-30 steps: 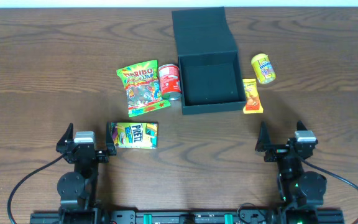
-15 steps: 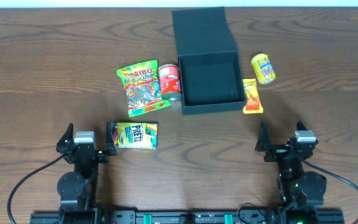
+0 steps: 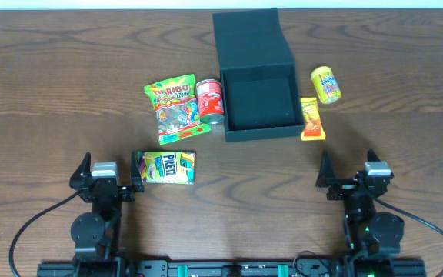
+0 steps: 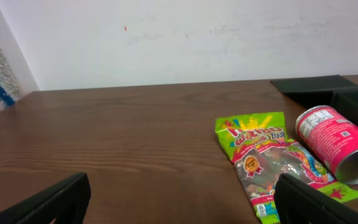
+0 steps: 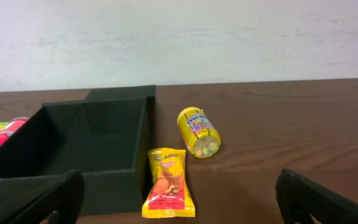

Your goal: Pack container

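I read both sets of jaws spread wide, left gripper (image 3: 110,175) and right gripper (image 3: 348,177) low in frame. Container (image 3: 261,132) sits upper centre on the worktop (image 3: 52,92), lid open, red can (image 3: 211,100) just beside its left wall.

The wooden table (image 3: 52,77) carries the open container (image 3: 260,96) by its far edge, with a red can (image 3: 211,100), gummy bag (image 3: 175,109), yellow canister (image 3: 325,84), snack packet (image 3: 311,119) and pretzel box (image 3: 168,166).
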You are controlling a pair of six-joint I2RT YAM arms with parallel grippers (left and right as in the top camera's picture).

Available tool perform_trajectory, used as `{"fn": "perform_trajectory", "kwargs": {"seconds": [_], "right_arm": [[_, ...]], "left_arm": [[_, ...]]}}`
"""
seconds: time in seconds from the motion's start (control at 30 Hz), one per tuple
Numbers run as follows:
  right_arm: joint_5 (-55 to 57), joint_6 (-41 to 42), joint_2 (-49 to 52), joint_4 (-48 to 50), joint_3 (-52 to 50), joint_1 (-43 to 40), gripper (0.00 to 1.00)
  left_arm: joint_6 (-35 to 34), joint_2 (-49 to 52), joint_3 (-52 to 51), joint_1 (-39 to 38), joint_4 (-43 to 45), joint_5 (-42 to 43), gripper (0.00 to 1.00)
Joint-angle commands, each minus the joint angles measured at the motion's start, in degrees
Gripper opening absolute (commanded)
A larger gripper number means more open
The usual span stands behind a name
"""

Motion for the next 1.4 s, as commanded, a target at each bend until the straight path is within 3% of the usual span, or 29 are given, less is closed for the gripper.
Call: {"fn": "perform_trajectory", "kwargs": {"seconds": [0.0, 0.37, 0.6, 0.73, 1.03, 1.2, 1.37], "right_arm": [[0.28, 0.52, -0.24, -0.33, -0.09, -0.26, 0.99], [0.28, 0.52, -0.24, -0.35, -0.09, -0.26, 0.99], [0.31, 0.52, -0.24, -0.35, -0.09, -0.26, 0.99], [0.28, 0.52, -0.24, -0.33, -0.09, -0.26, 0.99], [0.28, 0.52, -0.22, -0.33, -0.09, -0.26, 0.99], [0.28, 0.52, -0.2, -0.35, -0.09, -0.26, 0.99], [0.31, 0.52, -0.2, -0.35, -0.09, -0.26, 0.99]], "left_arm": [[-0.24, -0.37, -0.55, -0.22, -3.19, 0.85, 0.95], [-0.92, -0.37, -0.5, -0.2, -3.02, -2.99, 0.95], [-15.26, -0.37, 1.14, -0.22, -1.86, -2.38, 0.95], [-16.5, -0.24, 6.54, -0.22, -1.92, 0.72, 0.95], [-16.48, 9.09, 28.52, -0.22, -3.72, 3.17, 0.95], [-16.48, 23.78, 45.7, -0.22, -11.58, 9.64, 0.95], [-16.5, 41.29, 65.72, -0.22, -26.08, 10.75, 0.95]]}}
